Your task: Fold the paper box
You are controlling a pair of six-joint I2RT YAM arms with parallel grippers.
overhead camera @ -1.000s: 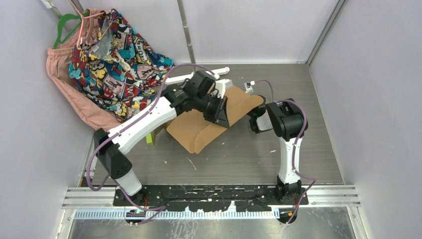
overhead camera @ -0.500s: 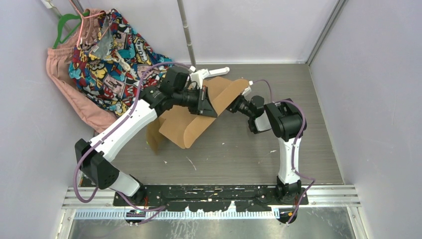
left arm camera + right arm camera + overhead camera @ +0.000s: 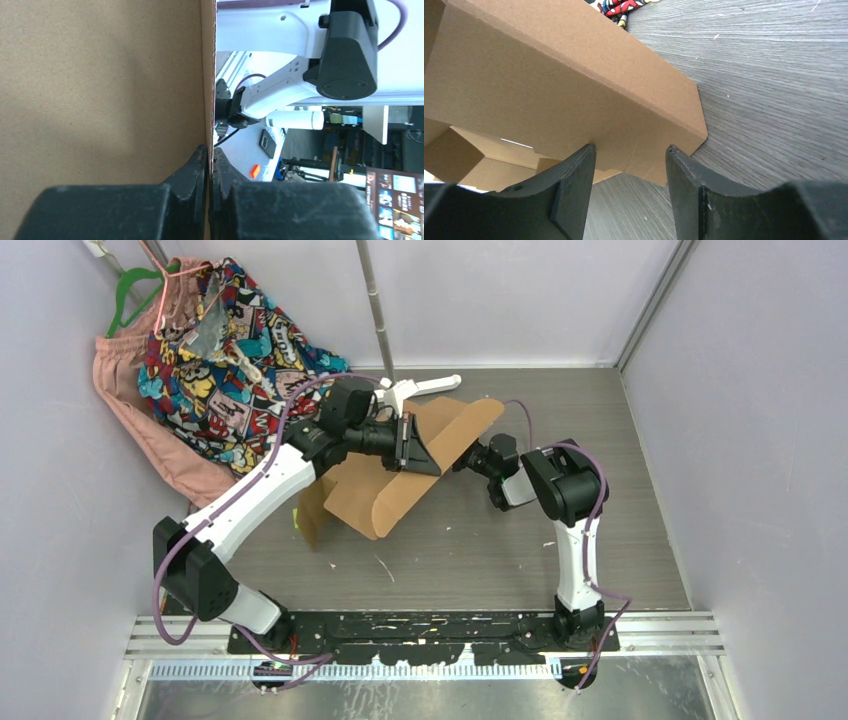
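Top view: the paper box (image 3: 385, 490), a plain brown corrugated cardboard sheet with rounded flaps, sits partly folded near the centre of the grey wood-grain table (image 3: 600, 400). One panel is raised and runs up toward 1 o'clock.

The left gripper (image 3: 415, 445) reaches in from 9 o'clock and sits on the raised panel. In the left wrist view I see the left gripper (image 3: 210, 155) with its fingers pressed together on the panel's edge. It is pinching the paper box (image 3: 100, 90), whose face fills the 9 o'clock half of that view.

The right gripper (image 3: 470, 458) is low at the box's 3 o'clock side. In the right wrist view the right gripper (image 3: 631, 155) has its fingers spread, and a folded wall of the paper box (image 3: 549, 90) is just ahead of them. The wall's corner lies toward 3 o'clock, near the table surface. I cannot tell whether either finger touches the cardboard.

A comic-print multicoloured fabric (image 3: 235, 350) and a pink garment (image 3: 130, 390) lie at 10 o'clock. A white plastic piece (image 3: 425, 388) lies at 12 o'clock, just behind the box.
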